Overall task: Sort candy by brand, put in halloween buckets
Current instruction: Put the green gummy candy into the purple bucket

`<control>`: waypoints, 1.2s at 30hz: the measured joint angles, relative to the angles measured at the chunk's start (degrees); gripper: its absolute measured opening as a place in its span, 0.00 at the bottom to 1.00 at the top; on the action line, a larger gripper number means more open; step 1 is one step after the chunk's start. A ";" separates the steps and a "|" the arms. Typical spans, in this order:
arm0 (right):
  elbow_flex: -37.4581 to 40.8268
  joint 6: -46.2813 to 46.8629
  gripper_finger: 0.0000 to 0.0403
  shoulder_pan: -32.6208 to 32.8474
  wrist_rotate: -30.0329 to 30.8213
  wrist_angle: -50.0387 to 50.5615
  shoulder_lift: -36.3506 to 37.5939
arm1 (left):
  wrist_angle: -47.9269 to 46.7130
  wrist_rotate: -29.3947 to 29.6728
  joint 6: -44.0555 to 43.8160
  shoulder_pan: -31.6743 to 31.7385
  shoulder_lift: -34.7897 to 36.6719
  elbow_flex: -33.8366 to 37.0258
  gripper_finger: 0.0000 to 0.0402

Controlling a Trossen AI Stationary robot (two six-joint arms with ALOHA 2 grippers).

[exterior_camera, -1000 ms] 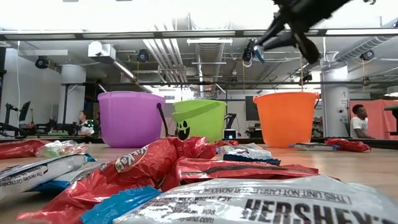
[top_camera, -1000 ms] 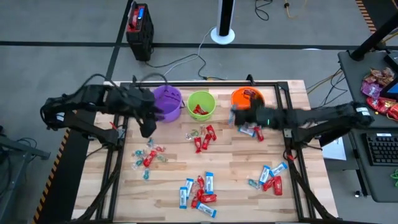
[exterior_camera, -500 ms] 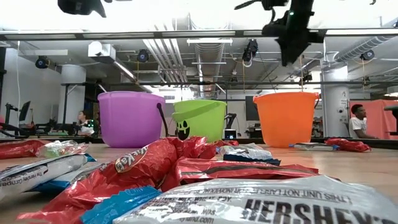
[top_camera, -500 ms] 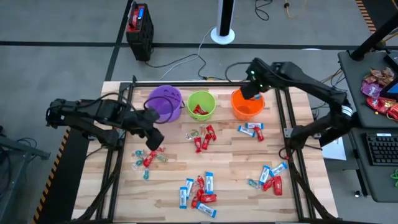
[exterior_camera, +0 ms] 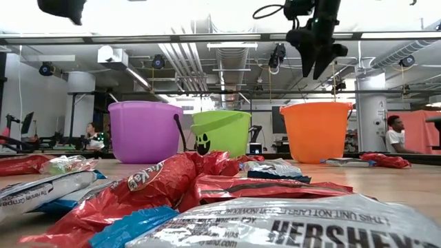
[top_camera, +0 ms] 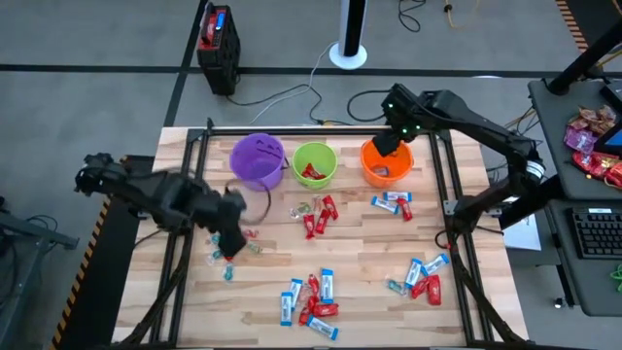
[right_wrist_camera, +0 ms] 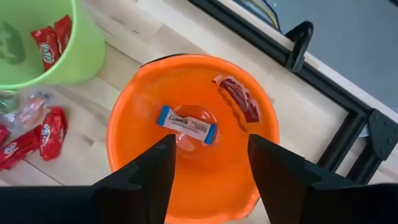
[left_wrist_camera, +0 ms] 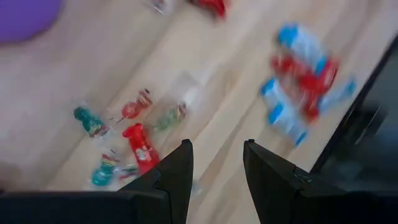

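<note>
Three halloween buckets stand in a row at the table's far side: purple (top_camera: 258, 160), lime green (top_camera: 314, 163) with red candy inside, and orange (top_camera: 387, 167). My right gripper (right_wrist_camera: 208, 177) hovers open above the orange bucket (right_wrist_camera: 193, 130), on whose floor lies a blue-and-white bar (right_wrist_camera: 186, 124). My left gripper (left_wrist_camera: 214, 177) stands open above the left candy cluster (top_camera: 233, 248), over a red piece (left_wrist_camera: 142, 148) and teal twisted pieces (left_wrist_camera: 90, 121). Nothing is between either pair of fingers.
More candy lies loose on the wood: a centre group (top_camera: 316, 214), some below the orange bucket (top_camera: 394, 204), a near-centre pile (top_camera: 311, 297) and a near-right pile (top_camera: 420, 277). A black frame (top_camera: 442, 194) borders the table. Red bags (top_camera: 593, 136) sit on the side desk.
My right gripper has swung from just near of the orange bucket up to above it, tipped downward and opened; the blue-and-white bar it carried now lies in that bucket. My left gripper has moved from beside the purple bucket toward the near edge and down, over the left candy cluster.
</note>
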State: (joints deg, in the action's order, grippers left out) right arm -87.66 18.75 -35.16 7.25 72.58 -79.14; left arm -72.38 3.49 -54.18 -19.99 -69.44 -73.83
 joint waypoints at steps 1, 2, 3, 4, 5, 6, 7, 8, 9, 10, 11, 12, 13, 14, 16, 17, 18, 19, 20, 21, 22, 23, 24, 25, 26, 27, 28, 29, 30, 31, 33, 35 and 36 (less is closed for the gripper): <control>0.00 -0.12 0.48 0.00 0.01 -0.01 0.53 | -0.02 0.02 1.94 -1.94 -0.27 1.30 0.31; 0.00 -0.28 0.48 0.00 0.02 0.00 1.01 | 0.01 0.05 3.42 -3.79 -0.55 2.85 0.31; 0.00 -0.34 0.48 0.00 0.02 0.00 1.45 | 0.49 0.12 4.21 -5.44 -0.81 4.61 0.31; 0.03 -0.31 0.48 0.02 0.00 -0.02 1.82 | 1.18 0.09 4.59 -6.88 -1.07 6.53 0.31; 0.06 -0.27 0.48 0.02 0.02 0.00 2.11 | 2.52 0.09 4.18 -7.99 -1.15 8.73 0.31; 0.11 -0.11 0.48 0.02 0.00 -0.02 2.37 | 4.15 0.10 2.92 -8.86 -1.06 10.95 0.31; 0.21 -0.08 0.48 0.02 0.00 -0.01 2.59 | 6.72 0.23 1.55 -9.54 -0.88 13.38 0.31; 0.31 0.02 0.48 0.02 0.00 0.00 2.72 | 10.52 0.27 0.80 -9.85 -0.76 15.99 0.31; 0.39 0.16 0.48 0.02 0.01 -0.02 2.76 | 15.51 0.36 1.00 -9.94 -0.69 18.51 0.31; 0.47 0.18 0.48 0.02 0.00 -0.05 2.76 | 20.23 0.67 2.04 -9.95 -0.69 20.78 0.31; 0.55 0.18 0.48 0.02 0.00 -0.08 2.67 | 24.75 1.63 3.49 -9.90 -0.72 23.09 0.31; 0.56 0.19 0.48 0.02 -0.01 -0.11 2.54 | 27.76 2.52 5.54 -9.72 -1.02 24.92 0.31; 0.63 0.18 0.48 0.02 -0.04 -0.31 2.39 | 29.98 3.93 7.75 -9.48 -1.50 26.42 0.31; 0.72 0.17 0.48 0.02 -0.20 -0.44 2.23 | 31.24 5.10 9.49 -9.17 -2.20 27.64 0.31; 1.01 0.22 0.48 0.02 -0.43 -0.52 2.11 | 31.41 5.95 12.98 -8.02 -3.26 29.70 0.31; 1.21 0.41 0.48 0.02 -1.07 -0.55 2.11 | 31.43 6.00 14.73 -7.40 -3.80 30.56 0.31; 1.46 0.85 0.48 0.02 -1.36 -0.75 2.11 | 31.85 6.00 16.66 -6.87 -4.38 31.31 0.31; 1.70 1.08 0.48 0.02 -1.50 -0.84 2.11 | 32.48 5.99 18.89 -6.35 -4.86 32.19 0.31; 1.98 1.25 0.48 0.02 -1.69 -0.86 2.11 | 33.10 6.01 20.90 -5.84 -5.33 33.15 0.31; 2.30 1.53 0.48 0.02 -1.75 -0.85 2.11 | 33.96 6.03 22.78 -5.20 -5.74 34.05 0.31; 2.67 1.99 0.48 0.02 -1.75 -0.85 2.11 | 35.24 5.99 24.16 -4.55 -6.23 34.93 0.31; 3.00 2.39 0.48 0.02 -1.83 -0.87 2.11 | 36.51 5.97 25.27 -3.94 -6.61 35.88 0.31; 3.44 2.70 0.48 0.02 -2.00 -0.87 2.11 | 37.83 5.91 26.07 -3.41 -6.97 36.82 0.31; 3.91 2.96 0.48 0.02 -2.55 -0.83 2.11 | 39.33 5.62 26.54 -2.90 -7.25 37.76 0.31; 4.35 3.34 0.48 0.02 -2.94 -0.84 2.11 | 41.14 5.41 26.77 -2.60 -7.51 38.70 0.31; 4.75 3.79 0.48 0.02 -3.18 -0.85 2.11 | 42.88 5.03 26.86 -2.41 -7.79 39.57 0.31; 5.11 3.82 0.48 0.02 -3.23 -0.85 2.11 | 44.45 4.98 26.95 -2.23 -8.04 40.25 0.31; 5.41 3.84 0.48 0.03 -3.22 -0.82 2.11 | 46.05 4.96 26.94 -2.17 -8.31 40.84 0.31; 5.71 3.84 0.48 0.04 -3.23 -0.85 2.11 | 47.39 4.86 26.96 -2.12 -8.63 41.34 0.31; 6.06 3.84 0.48 0.02 -3.23 -0.87 2.11 | 48.35 4.45 26.96 -2.12 -9.03 41.69 0.31; 6.55 3.85 0.48 0.02 -3.23 -0.86 2.11 | 49.52 3.73 27.29 -2.12 -9.84 41.99 0.29; 7.01 4.18 0.48 0.02 -3.23 -0.90 2.11 | 49.76 3.44 27.90 -2.12 -10.79 41.74 0.26; 7.26 4.22 0.48 0.02 -3.23 -0.90 2.11 | 49.74 3.36 28.17 -2.12 -11.15 41.48 0.24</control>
State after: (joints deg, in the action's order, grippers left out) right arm -80.40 22.97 -35.14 4.01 71.68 -77.03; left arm -22.64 6.84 -26.01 -22.11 -80.59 -32.34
